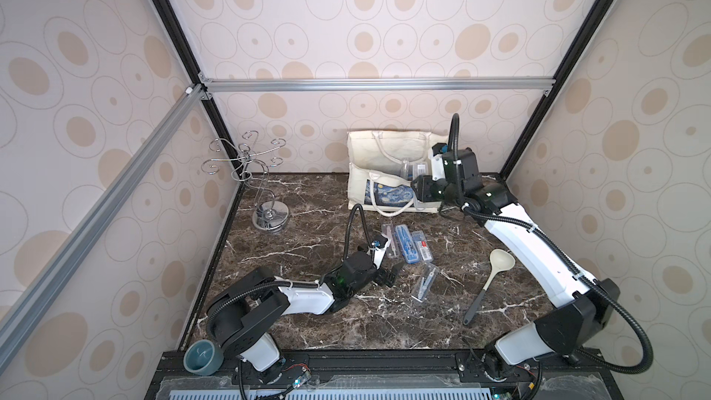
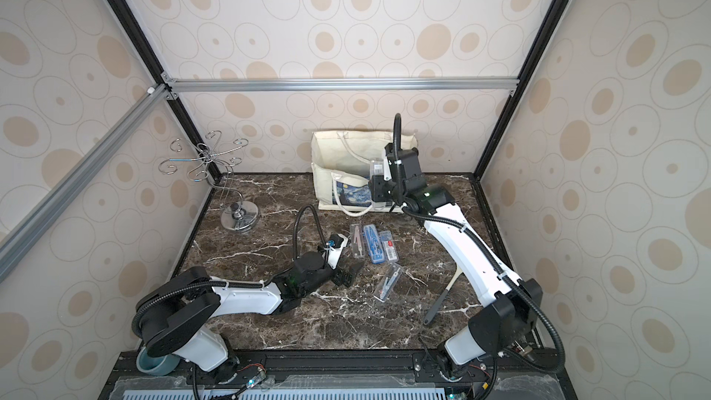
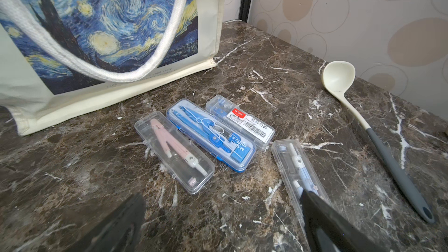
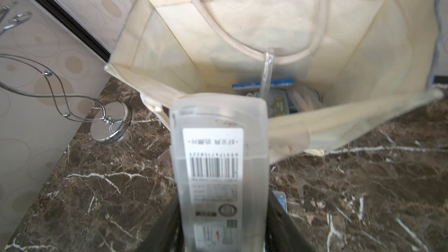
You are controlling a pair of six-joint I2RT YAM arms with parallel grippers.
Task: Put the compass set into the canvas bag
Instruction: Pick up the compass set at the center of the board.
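While clamped on the clear compass case [image 4: 219,146] at the mouth of the canvas bag [image 4: 315,127] at twelve o'clock, lower right jaws past the rim before parting; leave left jaws, wide apart, idle.

Worktop [image 1: 384,321]: dark brown marble, white veining. Walls [image 1: 384,32]: cream wallpaper, beige ovals inside thin rings. Frame: aluminium rail [image 1: 365,84], black corner posts [image 1: 177,32].

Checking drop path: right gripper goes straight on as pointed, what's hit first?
Nothing solid at once: the right gripper, shut on a clear compass case, points into the canvas bag's open mouth; first contact likely the cases at its bottom. Near-rim clearance unclear.
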